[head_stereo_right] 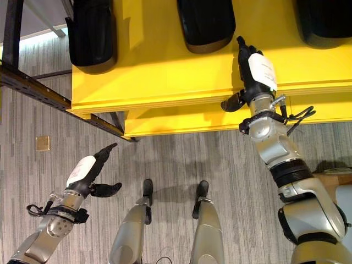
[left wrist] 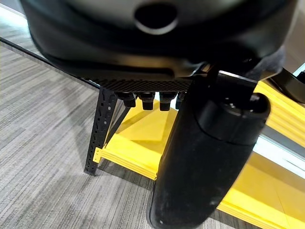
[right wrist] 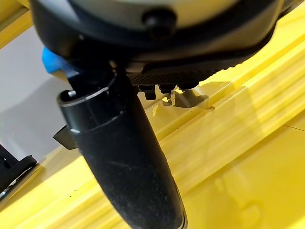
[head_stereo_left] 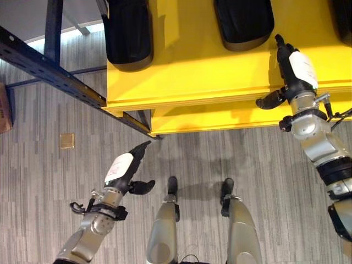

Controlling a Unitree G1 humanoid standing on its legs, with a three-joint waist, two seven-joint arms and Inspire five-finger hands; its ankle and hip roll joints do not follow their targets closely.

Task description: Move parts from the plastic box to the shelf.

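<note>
Three black moulded parts [head_stereo_left: 127,33] [head_stereo_left: 243,19] [head_stereo_right: 324,22] lie on the upper yellow shelf board [head_stereo_left: 192,71]. My right hand [head_stereo_left: 300,69] hovers over that board's front edge, just right of the middle part, fingers straight and open, holding nothing. In the right wrist view its thumb [right wrist: 124,157] stands above the yellow boards [right wrist: 238,143]. My left hand [head_stereo_left: 122,168] hangs low over the floor in front of the shelf's left corner, open and empty. The left wrist view looks past its thumb [left wrist: 209,157] at the lower yellow board [left wrist: 143,138].
A lower yellow board [head_stereo_left: 220,118] juts out under the upper one. A dark steel beam [head_stereo_left: 49,71] runs diagonally at the left, with a perforated upright [left wrist: 102,129] at the shelf corner. A small brass plate [head_stereo_left: 67,141] is set in the grey floor.
</note>
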